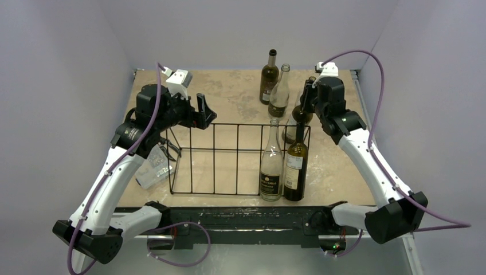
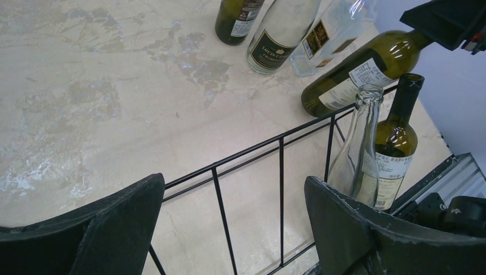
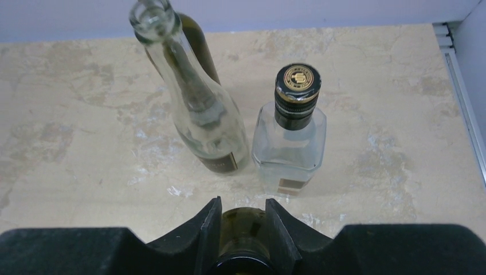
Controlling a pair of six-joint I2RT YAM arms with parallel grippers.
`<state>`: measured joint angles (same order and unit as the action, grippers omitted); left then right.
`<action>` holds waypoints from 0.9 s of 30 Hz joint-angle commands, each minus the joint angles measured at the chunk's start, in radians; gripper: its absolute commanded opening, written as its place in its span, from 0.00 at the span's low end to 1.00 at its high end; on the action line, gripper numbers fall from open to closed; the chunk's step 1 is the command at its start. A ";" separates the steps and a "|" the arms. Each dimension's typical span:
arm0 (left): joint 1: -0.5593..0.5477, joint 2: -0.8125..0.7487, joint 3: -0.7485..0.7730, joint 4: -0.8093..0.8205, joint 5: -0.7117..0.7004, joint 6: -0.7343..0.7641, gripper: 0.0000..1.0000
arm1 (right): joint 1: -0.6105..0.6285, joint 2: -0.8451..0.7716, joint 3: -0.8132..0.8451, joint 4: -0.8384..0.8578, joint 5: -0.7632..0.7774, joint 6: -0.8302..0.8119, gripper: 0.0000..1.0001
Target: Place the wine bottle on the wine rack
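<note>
The wine rack (image 1: 229,150) is a long black wire frame in the middle of the table. A clear bottle (image 1: 271,166) and a dark bottle (image 1: 296,166) stand upright at its right end. Behind that end, my right gripper (image 1: 310,94) is shut on the neck of an olive-green wine bottle (image 2: 358,77), which leans over. From the right wrist its neck (image 3: 243,229) sits tight between my fingers (image 3: 213,229). My left gripper (image 2: 235,220) hangs open over the rack's left end, with nothing between its fingers.
Behind the rack stand a dark bottle (image 1: 269,77), a tall clear bottle (image 3: 200,114) and a squat clear bottle with a black-gold cap (image 3: 289,143). A clear plastic box (image 1: 153,169) lies left of the rack. Walls close in the table's left, right and back sides.
</note>
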<state>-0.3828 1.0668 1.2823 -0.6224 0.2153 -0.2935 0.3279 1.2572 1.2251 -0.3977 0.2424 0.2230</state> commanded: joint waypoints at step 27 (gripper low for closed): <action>-0.003 -0.037 0.013 0.012 -0.017 0.022 0.92 | 0.003 -0.079 0.379 0.175 -0.333 0.196 0.00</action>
<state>-0.3828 1.0557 1.2823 -0.6239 0.1970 -0.2916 0.3290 1.1805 1.4845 -0.3885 0.0486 0.3294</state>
